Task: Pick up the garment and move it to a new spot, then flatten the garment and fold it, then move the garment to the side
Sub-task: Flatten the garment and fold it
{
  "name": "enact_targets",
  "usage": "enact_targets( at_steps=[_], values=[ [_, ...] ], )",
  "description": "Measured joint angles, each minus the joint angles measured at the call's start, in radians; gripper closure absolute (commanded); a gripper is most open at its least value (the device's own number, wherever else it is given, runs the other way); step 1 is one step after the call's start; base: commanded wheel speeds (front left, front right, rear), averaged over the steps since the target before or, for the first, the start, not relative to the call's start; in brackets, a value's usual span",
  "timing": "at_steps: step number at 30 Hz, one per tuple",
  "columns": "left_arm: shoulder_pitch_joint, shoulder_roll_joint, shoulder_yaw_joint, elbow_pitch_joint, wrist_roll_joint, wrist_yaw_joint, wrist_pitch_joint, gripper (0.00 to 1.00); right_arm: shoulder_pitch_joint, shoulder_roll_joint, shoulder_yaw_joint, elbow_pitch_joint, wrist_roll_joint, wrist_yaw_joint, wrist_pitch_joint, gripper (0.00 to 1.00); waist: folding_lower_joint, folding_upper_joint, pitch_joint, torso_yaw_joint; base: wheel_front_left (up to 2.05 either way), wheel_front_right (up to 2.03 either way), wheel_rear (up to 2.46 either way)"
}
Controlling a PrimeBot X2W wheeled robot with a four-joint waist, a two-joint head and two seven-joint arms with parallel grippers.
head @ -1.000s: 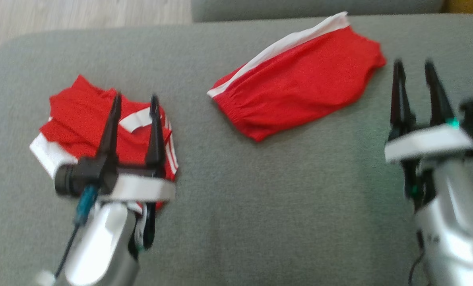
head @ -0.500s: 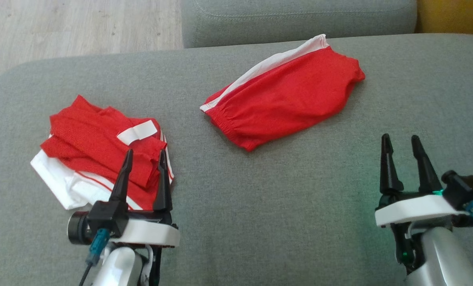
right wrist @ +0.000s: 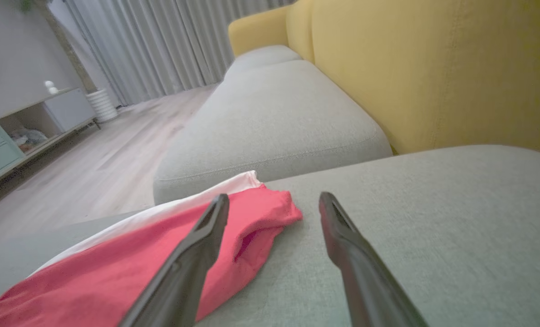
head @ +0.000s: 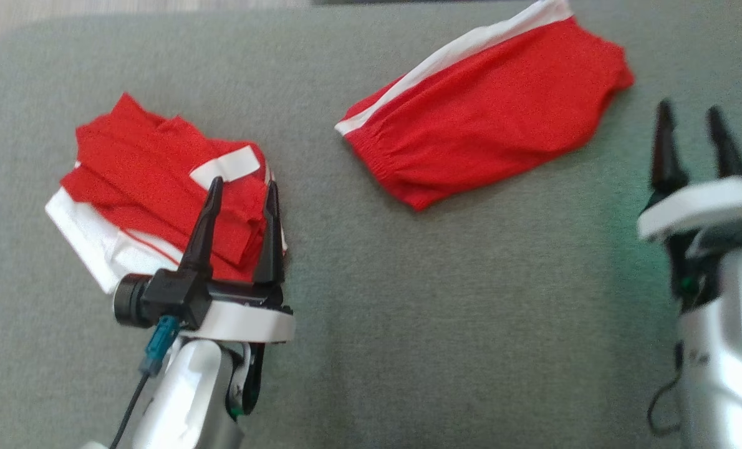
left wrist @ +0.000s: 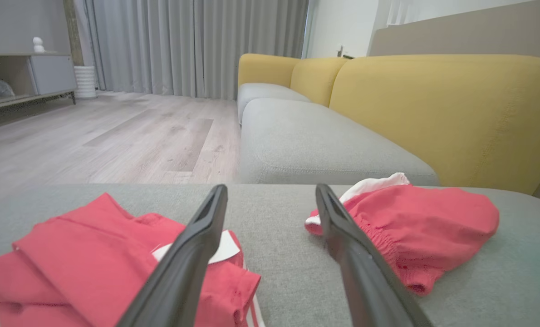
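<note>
Red shorts [head: 489, 112] with a white side stripe and a gathered elastic waistband lie folded and fairly flat on the grey sofa seat [head: 439, 312], set at a slant toward the far middle of the cushion. The waistband end points to the robot's left. In the right wrist view the shorts' [right wrist: 115, 268] far corner bunches slightly, with the white stripe running along the back edge.

The left tool [head: 244, 183] hovers with its two dark fingers spread apart and empty, over the near edge of a separate folded red-and-white garment [head: 140, 162] bearing a white label. The right tool [head: 688, 106] is likewise parted and empty, just beside the shorts' right end and clear of the cloth.

A yellow backrest [left wrist: 433, 104], a wooden floor [left wrist: 93, 141] and grey curtains [left wrist: 184, 45] stand beyond.
</note>
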Motion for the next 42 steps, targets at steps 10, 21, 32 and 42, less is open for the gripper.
enact_targets(
  at_steps=[10,21,32,42],
  values=[
    [-0.074,-0.006,-0.050,0.002,-0.004,-0.011,0.000,0.00,-0.292,-0.058,-0.177,0.279,-0.150,0.000,0.138,0.00,0.0000,0.0000,0.106,0.090,0.00,0.00,0.00],
    [-0.102,-0.009,-0.111,0.004,-0.037,0.015,0.000,0.00,-0.458,-0.173,-0.238,0.557,-0.296,0.000,0.190,0.00,-0.0003,0.0000,0.177,0.186,0.00,0.00,0.00],
    [-0.102,-0.009,-0.127,0.008,-0.048,0.030,0.000,0.00,-0.534,-0.213,-0.125,0.707,-0.272,0.000,0.162,1.00,-0.0003,0.0000,0.168,0.193,0.00,0.00,0.00],
    [-0.086,-0.009,-0.102,0.017,-0.040,0.031,0.000,0.00,-0.442,-0.222,-0.129,0.736,-0.145,0.000,0.023,1.00,-0.0003,0.0000,0.093,0.135,0.00,0.00,0.00]
  ],
)
